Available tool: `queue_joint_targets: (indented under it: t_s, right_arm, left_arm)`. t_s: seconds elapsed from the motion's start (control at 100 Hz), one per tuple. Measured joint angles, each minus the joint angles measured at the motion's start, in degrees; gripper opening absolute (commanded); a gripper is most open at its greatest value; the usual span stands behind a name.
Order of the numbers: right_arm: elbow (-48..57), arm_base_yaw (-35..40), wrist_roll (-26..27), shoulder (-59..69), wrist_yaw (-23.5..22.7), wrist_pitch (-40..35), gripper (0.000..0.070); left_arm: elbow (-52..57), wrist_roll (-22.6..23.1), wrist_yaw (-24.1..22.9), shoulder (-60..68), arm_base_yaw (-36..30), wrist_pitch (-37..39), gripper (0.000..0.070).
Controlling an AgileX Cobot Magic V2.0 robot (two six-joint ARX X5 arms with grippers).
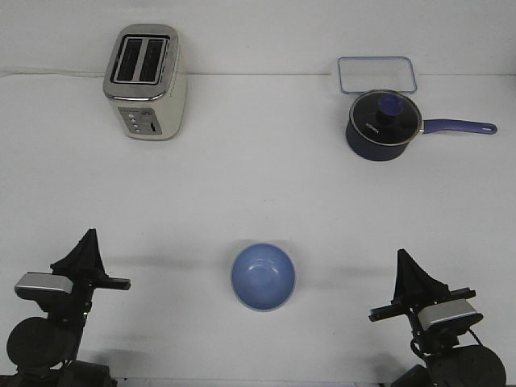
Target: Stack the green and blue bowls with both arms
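Note:
A light periwinkle blue bowl [263, 276] sits upright and empty on the white table, near the front edge and midway between the arms. The pale green bowl is not in view. My left gripper [90, 235] is at the front left, well to the left of the blue bowl, its fingers drawn together to a point and holding nothing. My right gripper [401, 255] is at the front right, well to the right of the bowl, its fingers also together and empty. Both grippers point away from me over the table.
A cream and silver toaster [146, 81] stands at the back left. A dark blue lidded saucepan [383, 122] with a long handle [459, 126] sits at the back right, in front of a clear rectangular container [376, 74].

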Motion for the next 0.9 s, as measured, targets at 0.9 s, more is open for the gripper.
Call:
queue_joint_targets:
  t_s: [0.9]
  right_arm:
    - [0.00,0.00,0.00,-0.07,0.02,0.00,0.0000]
  left_arm:
    - [-19.45,-4.20,3.17,-9.90,5.27,9.64,0.0014]
